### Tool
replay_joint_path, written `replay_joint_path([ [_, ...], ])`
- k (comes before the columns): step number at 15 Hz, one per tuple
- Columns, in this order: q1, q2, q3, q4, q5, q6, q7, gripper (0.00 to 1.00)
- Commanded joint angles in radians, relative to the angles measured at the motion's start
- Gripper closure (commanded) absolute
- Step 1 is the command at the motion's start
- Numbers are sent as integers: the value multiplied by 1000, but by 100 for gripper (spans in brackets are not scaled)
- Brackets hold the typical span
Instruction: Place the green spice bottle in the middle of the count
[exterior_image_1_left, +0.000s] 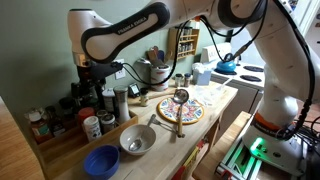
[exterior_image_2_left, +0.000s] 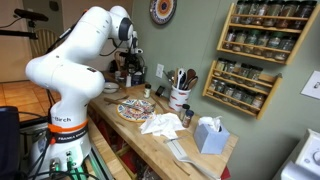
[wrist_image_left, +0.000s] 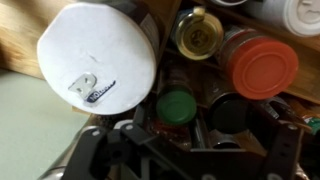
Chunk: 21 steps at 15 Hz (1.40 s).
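Observation:
In the wrist view the green spice bottle shows from above as a green cap in a tight cluster of jars. It stands beside a big white lid, with an orange lid, a gold lid and a black lid around it. My gripper hangs open just above the cluster, one finger on each side of the green and black caps, holding nothing. In both exterior views the gripper is down over the jars at the counter's end.
On the wooden counter are a blue bowl, a metal bowl, a patterned plate with a ladle across it, a white cloth, a tissue box and a utensil holder. Spice racks hang on the wall.

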Motion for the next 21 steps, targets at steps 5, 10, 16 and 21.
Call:
replay_joint_path([
  [5,13,21,-32,18,16,-15,36,0],
  [10,10,53,-31,65,23,-33,2,0],
  [16,9,88,-31,106,35,-52,-21,0],
  [21,-9,105,-10,121,27,-53,-37,30],
])
